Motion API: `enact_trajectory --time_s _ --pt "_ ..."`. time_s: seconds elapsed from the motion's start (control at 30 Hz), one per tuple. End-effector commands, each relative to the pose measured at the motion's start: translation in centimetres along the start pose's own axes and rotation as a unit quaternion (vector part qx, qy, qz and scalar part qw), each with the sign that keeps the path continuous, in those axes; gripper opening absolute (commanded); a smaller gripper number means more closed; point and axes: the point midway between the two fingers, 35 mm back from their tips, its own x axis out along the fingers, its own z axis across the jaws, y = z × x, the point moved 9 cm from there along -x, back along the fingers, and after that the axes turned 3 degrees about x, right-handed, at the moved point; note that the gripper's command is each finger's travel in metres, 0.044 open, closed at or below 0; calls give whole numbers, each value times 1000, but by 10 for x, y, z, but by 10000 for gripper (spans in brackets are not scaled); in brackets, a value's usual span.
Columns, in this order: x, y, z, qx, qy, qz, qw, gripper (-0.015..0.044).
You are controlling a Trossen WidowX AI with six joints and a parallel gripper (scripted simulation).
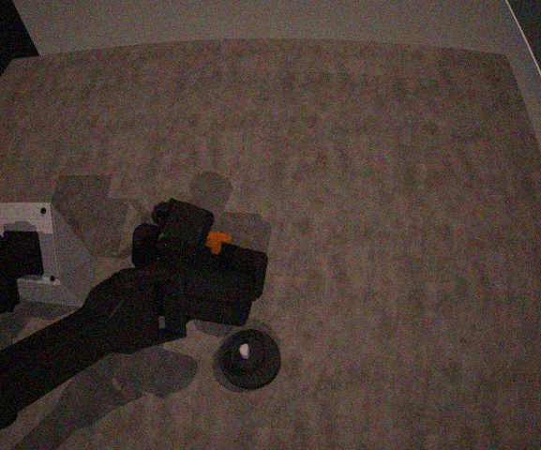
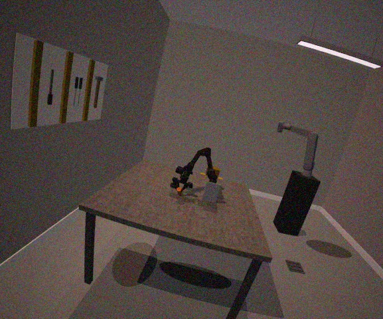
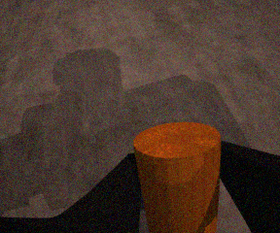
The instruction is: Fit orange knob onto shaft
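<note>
The orange knob (image 1: 217,238) (image 2: 178,189) (image 3: 179,194) is between the fingers of my gripper (image 1: 217,245) (image 3: 174,154), which is shut on it. In the wrist view its smooth round end faces the camera; no hole shows. In the top view the arm hides much of it. The dark round pedestal (image 1: 262,370) stands on the table, below the gripper in the top view, apart from the knob. Its silver D-shaped shaft (image 1: 244,351) points up, with the flat side facing right in that view. I cannot make out the pedestal in the exterior view.
A pale grey block (image 1: 71,271) (image 2: 211,192) stands on the table (image 1: 406,242) (image 2: 150,209), near the arm's base. The arm (image 1: 52,334) reaches in from the left in the top view, passing left of the pedestal. Its shadows fall on the table.
</note>
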Motion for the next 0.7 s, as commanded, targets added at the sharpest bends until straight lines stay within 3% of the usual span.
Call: enact_trajectory --time_s 0.0,0.6,0.67 --pt "-3 11 1 -2 -1 -39 999 179" --pt "-8 54 -1 -3 -10 -187 982 179" --pt "-8 51 -1 -3 -10 -175 984 179"
